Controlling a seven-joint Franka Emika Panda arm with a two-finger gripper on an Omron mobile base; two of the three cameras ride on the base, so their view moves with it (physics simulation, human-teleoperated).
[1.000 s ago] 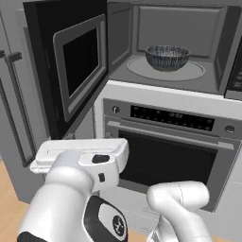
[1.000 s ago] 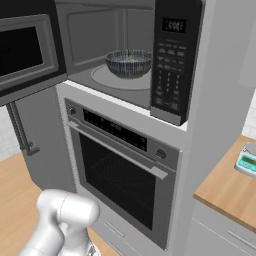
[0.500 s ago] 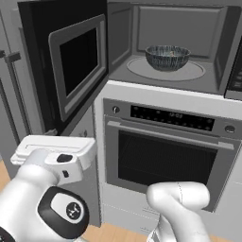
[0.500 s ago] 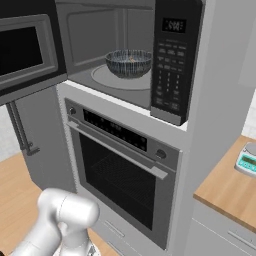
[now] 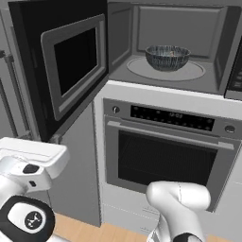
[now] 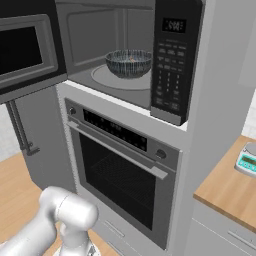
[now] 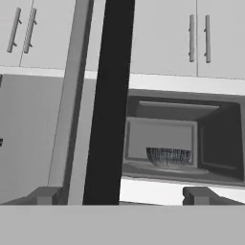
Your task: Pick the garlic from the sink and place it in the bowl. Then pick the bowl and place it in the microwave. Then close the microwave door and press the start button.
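The dark streaky bowl stands on the round turntable inside the open microwave. The garlic is hidden and the sink is out of view. The microwave door is swung wide to the left; in the hand view its black edge runs upright left of the cavity. My gripper is open and empty, low at the free edge of the door, looking up at it. Its white hand sits at the lower left of the left base view.
A wide oven with a long handle sits under the microwave. A grey tall panel with a bar handle stands left. A wooden counter with a small scale lies right. Upper cabinets hang above.
The hand has moved leftward across the left base view, away from the oven front. The bowl has not moved, but the door has swung further open.
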